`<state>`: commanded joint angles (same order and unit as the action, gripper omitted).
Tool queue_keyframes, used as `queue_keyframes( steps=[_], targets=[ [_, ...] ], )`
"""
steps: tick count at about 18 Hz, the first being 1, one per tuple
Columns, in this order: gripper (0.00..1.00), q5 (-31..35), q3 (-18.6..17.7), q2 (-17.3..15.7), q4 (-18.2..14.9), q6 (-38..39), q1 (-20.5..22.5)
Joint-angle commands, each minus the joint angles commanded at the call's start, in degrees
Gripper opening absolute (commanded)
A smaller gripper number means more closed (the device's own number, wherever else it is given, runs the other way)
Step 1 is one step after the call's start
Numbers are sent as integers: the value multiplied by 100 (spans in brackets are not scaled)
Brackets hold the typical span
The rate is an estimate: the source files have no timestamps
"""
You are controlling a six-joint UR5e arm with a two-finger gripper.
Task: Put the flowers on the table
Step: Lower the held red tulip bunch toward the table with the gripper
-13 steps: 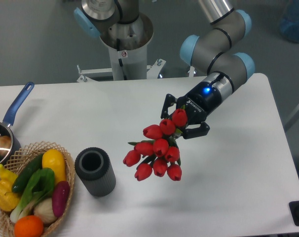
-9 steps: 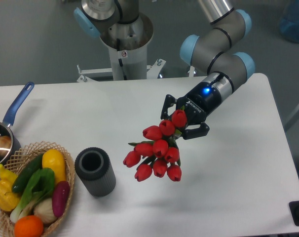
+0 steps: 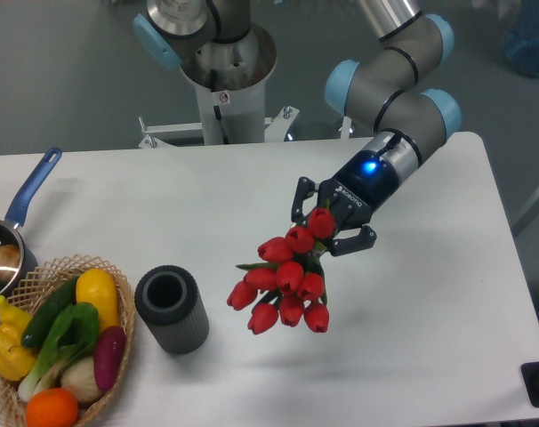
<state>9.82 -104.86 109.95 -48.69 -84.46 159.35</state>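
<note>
The flowers (image 3: 283, 283), a bunch of red tulip buds with green leaves, hang in the air above the middle of the white table (image 3: 430, 302). Their buds point down and to the left; the stems are partly hidden inside the gripper. My gripper (image 3: 330, 224) is shut on the flowers at the top of the bunch, with its black fingers on either side. The flowers cast a faint shadow on the tabletop below them.
A dark grey cylinder vase (image 3: 172, 309) stands left of the flowers. A wicker basket (image 3: 60, 267) with colourful vegetables sits at the front left. A pot with a blue handle (image 3: 29, 191) is at the left edge. The robot base (image 3: 221, 62) stands behind the table.
The gripper with the flowers has barely moved. Nothing else has moved.
</note>
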Motion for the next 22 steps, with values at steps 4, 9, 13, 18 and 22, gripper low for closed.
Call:
queue_keyframes(
  steps=[4, 9, 13, 18, 22],
  targets=[
    [28, 397, 132, 35, -9, 9, -62],
    [28, 1126, 132, 44, -18, -17, -53],
    [28, 1565, 88, 44, -18, -35, -27],
    [28, 2084, 141, 88, -35, -26, -44],
    [28, 2366, 97, 88, -53, -26, -62]
  ],
)
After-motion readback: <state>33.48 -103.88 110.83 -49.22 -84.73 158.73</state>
